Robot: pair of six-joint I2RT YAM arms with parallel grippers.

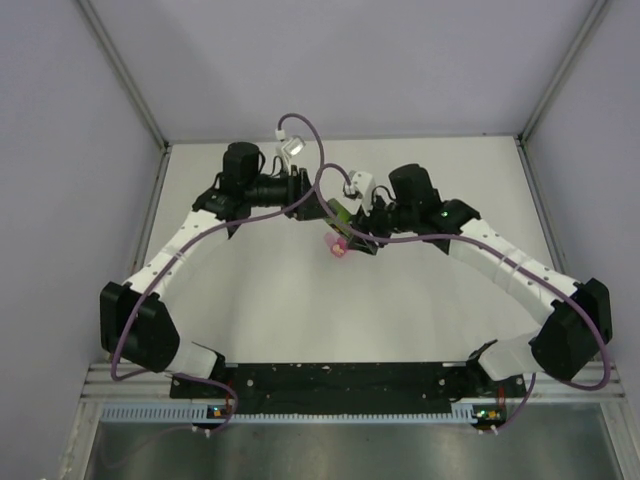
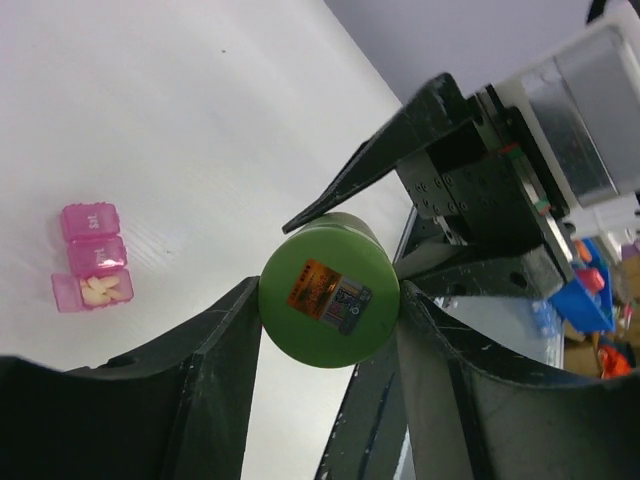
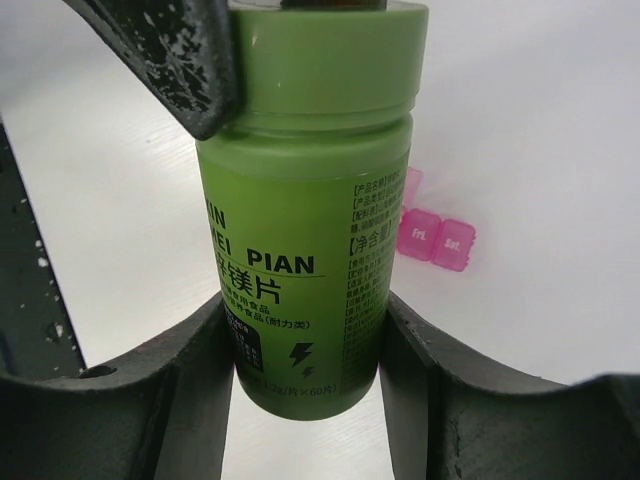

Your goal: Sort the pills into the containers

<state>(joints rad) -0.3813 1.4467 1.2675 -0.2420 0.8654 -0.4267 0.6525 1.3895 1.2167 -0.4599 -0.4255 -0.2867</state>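
Since bottle is pinched by right gripper and cap is squeezed between left gripper jaws, cap to be turned squarely; box, midway between tabletop side edges, left undisturbed.

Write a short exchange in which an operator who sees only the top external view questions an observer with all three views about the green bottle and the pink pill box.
Operator: From above, the bottle is just a green speck. Is anything actually holding it?
Observer: Yes. The right end effector is clamped on the lower part of the bottle, one finger on each side.
Operator: And the pill box? I see only a pink dot.
Observer: It lies on the table, apart from the bottle. One end compartment is open with pale pills inside, and the other two are shut.
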